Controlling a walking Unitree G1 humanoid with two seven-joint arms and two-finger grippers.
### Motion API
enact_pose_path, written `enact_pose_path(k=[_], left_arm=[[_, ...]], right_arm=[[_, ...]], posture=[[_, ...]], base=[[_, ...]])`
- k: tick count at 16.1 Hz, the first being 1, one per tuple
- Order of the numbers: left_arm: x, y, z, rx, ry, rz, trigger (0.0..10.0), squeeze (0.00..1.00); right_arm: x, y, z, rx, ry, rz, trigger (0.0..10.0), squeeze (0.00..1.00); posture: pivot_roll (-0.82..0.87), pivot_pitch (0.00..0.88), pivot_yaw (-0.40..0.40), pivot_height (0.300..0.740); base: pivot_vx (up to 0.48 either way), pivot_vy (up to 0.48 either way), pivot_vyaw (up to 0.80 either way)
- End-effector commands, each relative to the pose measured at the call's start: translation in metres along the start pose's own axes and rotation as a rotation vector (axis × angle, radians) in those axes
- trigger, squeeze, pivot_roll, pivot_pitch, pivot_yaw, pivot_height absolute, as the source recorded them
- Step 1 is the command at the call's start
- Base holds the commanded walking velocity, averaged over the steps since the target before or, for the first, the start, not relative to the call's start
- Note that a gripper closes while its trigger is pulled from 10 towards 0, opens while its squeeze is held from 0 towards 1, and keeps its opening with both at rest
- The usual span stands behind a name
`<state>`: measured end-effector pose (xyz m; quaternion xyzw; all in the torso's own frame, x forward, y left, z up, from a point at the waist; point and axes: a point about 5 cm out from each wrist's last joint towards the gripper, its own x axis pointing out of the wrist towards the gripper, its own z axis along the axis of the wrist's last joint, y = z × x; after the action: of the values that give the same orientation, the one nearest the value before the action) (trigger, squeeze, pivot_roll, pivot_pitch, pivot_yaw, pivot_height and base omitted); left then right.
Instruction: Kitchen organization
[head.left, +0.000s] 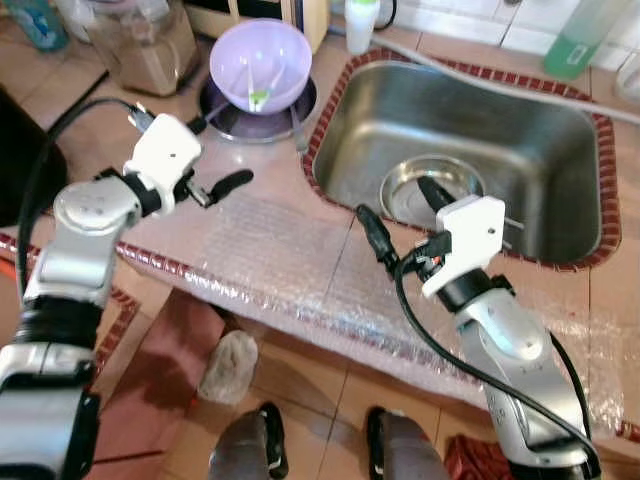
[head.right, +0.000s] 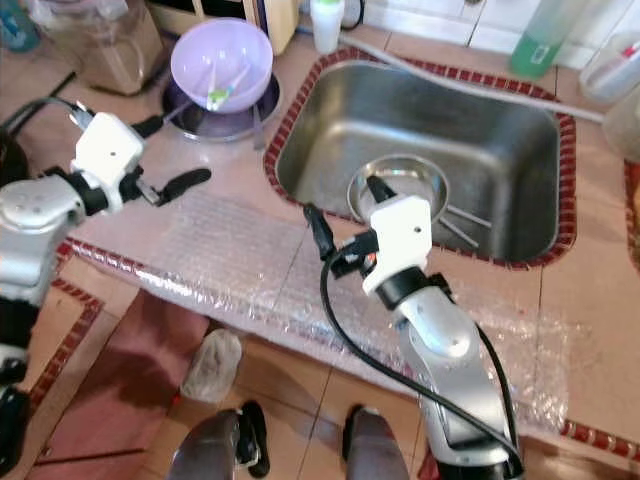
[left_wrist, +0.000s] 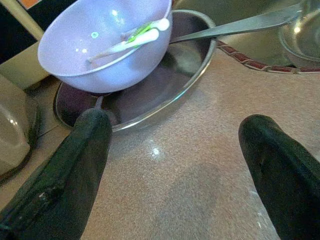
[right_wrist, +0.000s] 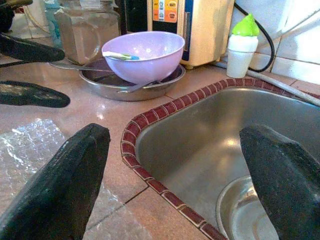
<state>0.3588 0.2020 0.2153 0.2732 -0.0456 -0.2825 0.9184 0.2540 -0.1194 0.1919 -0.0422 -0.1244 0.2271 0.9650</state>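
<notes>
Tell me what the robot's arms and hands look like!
Both arms are shiny silver metal with rounded joints. Each ends in a white boxy wrist block carrying two long black fingers: the left gripper and the right gripper. A black cable loops along each arm.

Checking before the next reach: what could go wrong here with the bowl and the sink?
1. The lilac plastic bowl sits tilted in the shallow steel pan; a push from the open left gripper could tip it and throw out the white-and-green utensil.
2. The right gripper, open, hangs over the red-tiled sink rim; dropping lower could strike it.
3. Bubble wrap on the counter may slide or snag.
</notes>
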Motion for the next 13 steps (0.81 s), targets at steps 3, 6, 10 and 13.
enact_pose_path(k=[3,6,10,13], left_arm=[[0.019,-0.005,0.003,0.003,-0.015,0.006,10.0,0.00],[0.030,-0.008,0.004,-0.001,-0.018,0.002,10.0,0.00],[0.043,-0.009,-0.002,-0.051,0.002,0.018,10.0,0.00],[0.050,-0.013,-0.003,-0.046,0.017,0.019,10.0,0.00]], right_arm=[[0.000,0.006,0.006,0.002,-0.026,0.033,10.0,0.00],[0.000,0.007,0.006,0.000,-0.025,0.036,10.0,0.00],[-0.003,0.009,0.005,-0.004,-0.016,0.029,10.0,0.00],[-0.005,0.009,0.005,-0.004,-0.012,0.027,10.0,0.00]], posture=[[-0.19,0.186,0.051,0.740],[-0.20,0.183,0.056,0.740],[-0.21,0.189,0.067,0.740],[-0.22,0.194,0.069,0.740]], base=[[0.000,0.000,0.00],[0.000,0.000,0.00],[0.000,0.000,0.00],[0.000,0.000,0.00]])
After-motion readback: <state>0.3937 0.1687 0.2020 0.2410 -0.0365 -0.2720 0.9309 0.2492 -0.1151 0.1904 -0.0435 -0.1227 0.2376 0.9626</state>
